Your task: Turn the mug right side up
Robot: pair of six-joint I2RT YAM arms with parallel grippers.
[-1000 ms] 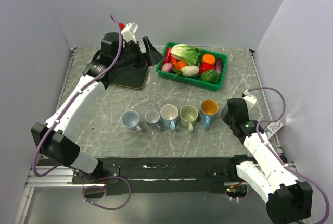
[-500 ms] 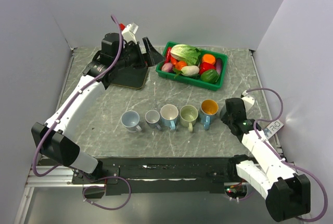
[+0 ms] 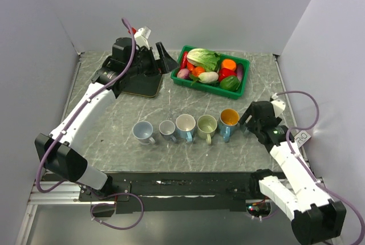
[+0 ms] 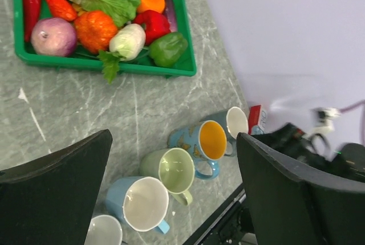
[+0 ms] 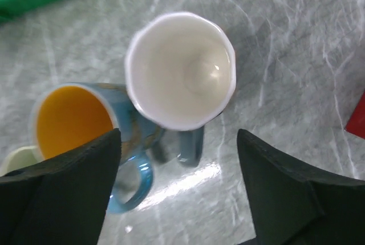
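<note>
The mug (image 5: 180, 77), grey-blue outside and white inside, stands upright on the table with its mouth up and its handle toward the near edge. It is at the right end of a row of mugs and also shows in the left wrist view as the mug (image 4: 236, 122). My right gripper (image 5: 179, 191) hovers just above and behind it, open, with one finger (image 5: 68, 182) on each side and nothing between them. In the top view my right gripper (image 3: 251, 118) covers the mug. My left gripper (image 3: 165, 57) is open, held high at the back left.
Beside the mug stands a blue mug with an orange inside (image 3: 229, 118), then a green mug (image 3: 206, 125), a light blue one (image 3: 186, 124) and a smaller one and a larger one further left. A green tray (image 3: 243, 84) of vegetables sits at the back. A dark board (image 3: 142, 87) lies under the left arm.
My right gripper has opened from shut and let go of the mug, which now stands free. The right wrist has drawn back slightly. The left arm has not moved.
</note>
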